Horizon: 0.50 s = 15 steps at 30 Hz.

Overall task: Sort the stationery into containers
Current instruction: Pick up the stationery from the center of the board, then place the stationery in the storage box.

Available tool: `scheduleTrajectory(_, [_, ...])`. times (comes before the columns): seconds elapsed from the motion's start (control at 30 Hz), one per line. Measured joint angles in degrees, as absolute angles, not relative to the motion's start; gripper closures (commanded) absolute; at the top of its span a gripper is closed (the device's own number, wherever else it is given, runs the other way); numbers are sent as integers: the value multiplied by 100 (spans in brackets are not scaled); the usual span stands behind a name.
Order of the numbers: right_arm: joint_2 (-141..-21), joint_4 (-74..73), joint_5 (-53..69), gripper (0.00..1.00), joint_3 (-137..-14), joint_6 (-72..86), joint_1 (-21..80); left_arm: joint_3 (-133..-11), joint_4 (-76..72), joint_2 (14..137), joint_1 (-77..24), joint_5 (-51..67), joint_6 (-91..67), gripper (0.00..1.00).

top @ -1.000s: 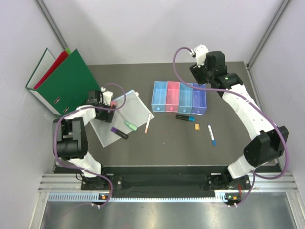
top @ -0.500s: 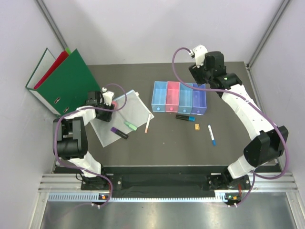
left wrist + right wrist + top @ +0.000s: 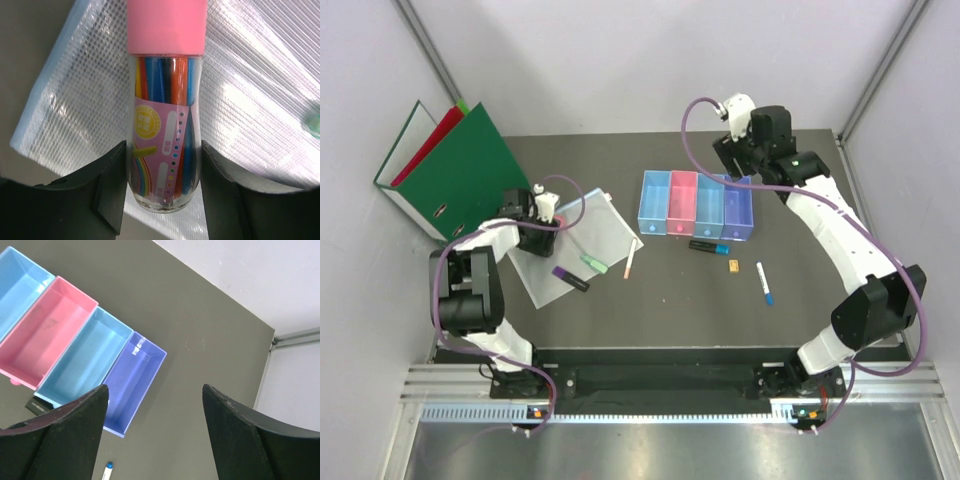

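My left gripper (image 3: 162, 150) is shut on a pink-capped clear tube (image 3: 167, 115) with coloured stripes inside, over the clear sleeve (image 3: 250, 100). From above, this gripper (image 3: 542, 222) sits at the sleeve's left edge. A green highlighter (image 3: 592, 263) and a purple-black marker (image 3: 570, 278) lie on the sleeve, a pink pen (image 3: 629, 258) beside it. The containers, light blue (image 3: 653, 205), pink (image 3: 681, 207), blue (image 3: 709, 208) and purple (image 3: 737, 212), stand in a row. My right gripper (image 3: 738, 165) hangs open and holds nothing above the purple bin (image 3: 132, 382). A black marker (image 3: 708, 246), tan block (image 3: 732, 264) and white pen (image 3: 762, 283) lie in front of the bins.
Green and red ring binders (image 3: 460, 170) lean at the back left, close to my left arm. The clear sleeve (image 3: 575, 245) lies tilted on the dark table (image 3: 670, 310). Pale walls close in on three sides.
My left jaws have closed onto the pink-capped tube. My right gripper has opened a little wider and drifted slightly left above the bins.
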<state>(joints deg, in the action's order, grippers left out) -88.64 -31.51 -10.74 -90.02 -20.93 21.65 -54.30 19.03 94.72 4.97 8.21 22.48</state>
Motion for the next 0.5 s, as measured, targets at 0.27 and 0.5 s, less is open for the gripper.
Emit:
scheduleTrajectory(0.27, [-8864,-3531,-165,18,-9424,-1990,2167,-6154,3238,8694,478,1044,2517,100])
scheduleTrajectory(0.5, [-9050,-4390,1879,18,-10339,-1942,2176,-6458,3752,7461,226,1251,3179,100])
